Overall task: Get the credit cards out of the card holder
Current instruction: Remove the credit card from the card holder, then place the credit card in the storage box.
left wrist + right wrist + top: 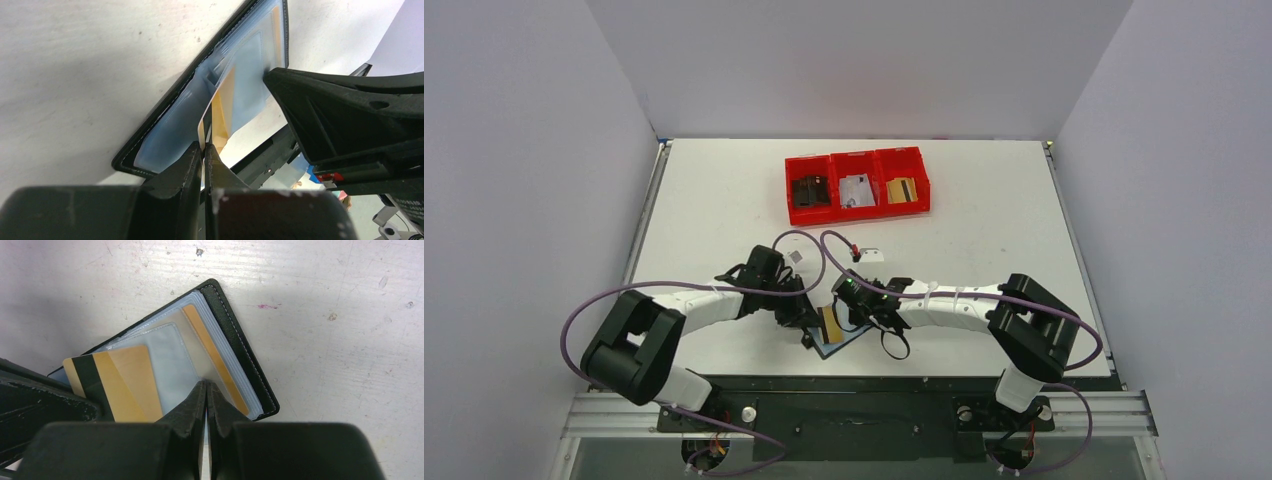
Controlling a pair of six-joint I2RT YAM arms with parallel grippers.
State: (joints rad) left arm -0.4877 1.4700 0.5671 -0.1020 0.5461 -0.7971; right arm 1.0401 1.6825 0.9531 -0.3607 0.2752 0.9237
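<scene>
The card holder [844, 345] lies open near the table's front edge, black with clear bluish sleeves [175, 352]. A gold credit card [120, 382] with a dark stripe sticks partway out of a sleeve toward the left. My left gripper [205, 146] is shut on that card's edge [220, 107], which shows edge-on between its tips. My right gripper [206, 384] is shut with nothing between its tips, which rest on the clear sleeve from above. Another gold card [215, 357] sits inside a sleeve by the holder's black edge [245, 360]. From above, both grippers meet over the holder: left [809, 320], right [852, 303].
Three joined red bins [857, 160] stand at the back middle, holding a black card [809, 190], a white card [857, 190] and a gold card [902, 189]. A small white part sits on my right gripper. The table's front edge [874, 376] runs just in front of the holder.
</scene>
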